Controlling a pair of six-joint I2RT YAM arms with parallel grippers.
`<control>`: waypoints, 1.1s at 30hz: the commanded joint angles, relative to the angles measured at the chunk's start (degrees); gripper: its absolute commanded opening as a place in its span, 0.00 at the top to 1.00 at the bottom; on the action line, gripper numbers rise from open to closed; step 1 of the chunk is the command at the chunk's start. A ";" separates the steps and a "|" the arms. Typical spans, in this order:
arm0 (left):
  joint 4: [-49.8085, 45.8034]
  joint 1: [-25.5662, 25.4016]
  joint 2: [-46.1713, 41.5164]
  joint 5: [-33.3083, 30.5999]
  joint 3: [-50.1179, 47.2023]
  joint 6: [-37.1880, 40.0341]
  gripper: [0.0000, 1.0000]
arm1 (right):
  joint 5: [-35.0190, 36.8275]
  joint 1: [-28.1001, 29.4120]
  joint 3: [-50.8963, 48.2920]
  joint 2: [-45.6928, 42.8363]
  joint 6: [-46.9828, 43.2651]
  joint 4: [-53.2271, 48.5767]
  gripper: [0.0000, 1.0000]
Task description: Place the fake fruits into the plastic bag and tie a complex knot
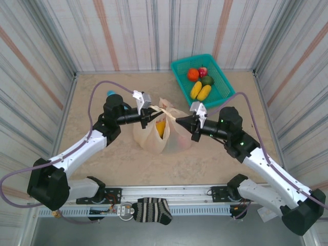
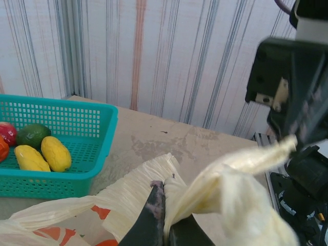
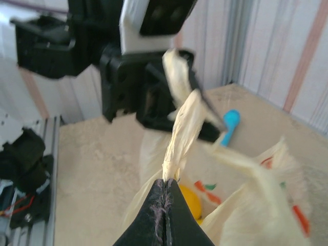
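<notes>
Tying step, by the look of it: left claw and right claw each clamped on one of the handles of the plastic bag, which hangs between and below them with a yellow fruit inside. Fake fruits sit in the teal basket beyond the right claw. Next: pull apart to cinch, then re-cross.

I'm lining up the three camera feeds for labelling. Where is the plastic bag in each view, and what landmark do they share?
Top external: plastic bag at the centre of the picture.
Left wrist: plastic bag along the bottom edge, one handle stretched up to the right.
Right wrist: plastic bag lower centre and right, a twisted handle rising mid-frame.
Shared landmark: the striped wall behind it.
</notes>
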 commanded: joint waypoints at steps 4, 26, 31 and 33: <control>1.03 2.59 0.20 -3.03 -0.81 -2.46 1.00 | 9.47 7.99 -2.47 7.56 -1.48 1.69 1.00; -5.76 0.91 -1.97 -11.29 0.03 -0.18 1.00 | 20.46 5.75 0.49 20.57 7.21 17.71 1.00; -5.27 0.74 -2.09 -10.48 -0.22 0.29 1.00 | 17.81 3.55 0.19 20.32 10.12 17.76 1.00; -4.85 0.74 -2.20 -9.28 -0.48 0.72 0.98 | 17.46 3.49 0.37 20.34 10.41 17.65 1.00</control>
